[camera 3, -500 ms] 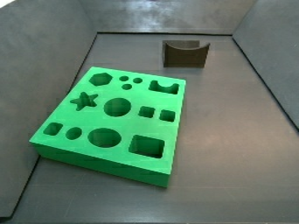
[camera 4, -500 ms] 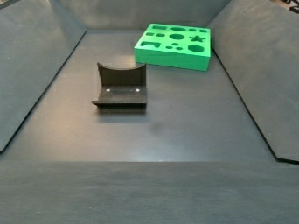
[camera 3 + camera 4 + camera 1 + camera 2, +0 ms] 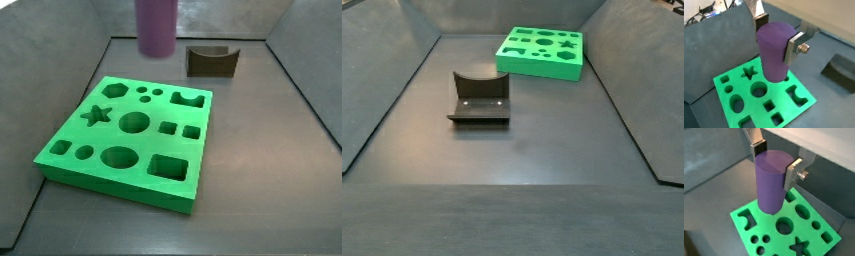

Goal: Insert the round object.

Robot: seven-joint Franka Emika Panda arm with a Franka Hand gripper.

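My gripper (image 3: 777, 35) is shut on the round object (image 3: 774, 52), a tall smooth purple cylinder held upright by its top end; both appear in the second wrist view too, gripper (image 3: 776, 162) and cylinder (image 3: 769, 185). The silver fingers (image 3: 794, 47) press on opposite sides of it. In a side view the cylinder (image 3: 158, 28) hangs high above the far end of the green block (image 3: 107, 138), apart from it; the gripper is out of that frame. The green block, with several shaped holes, lies under the cylinder in both wrist views (image 3: 754, 106) (image 3: 764, 223) and also shows in a side view (image 3: 543, 62).
The dark fixture with a curved notch (image 3: 211, 62) stands on the grey floor beyond the block; it also shows in a side view (image 3: 480, 98) and a wrist view (image 3: 841, 70). Grey walls slope up around the floor.
The purple cylinder has come into a side view at the top, above the block's far end; half a second ago it was not in that view.
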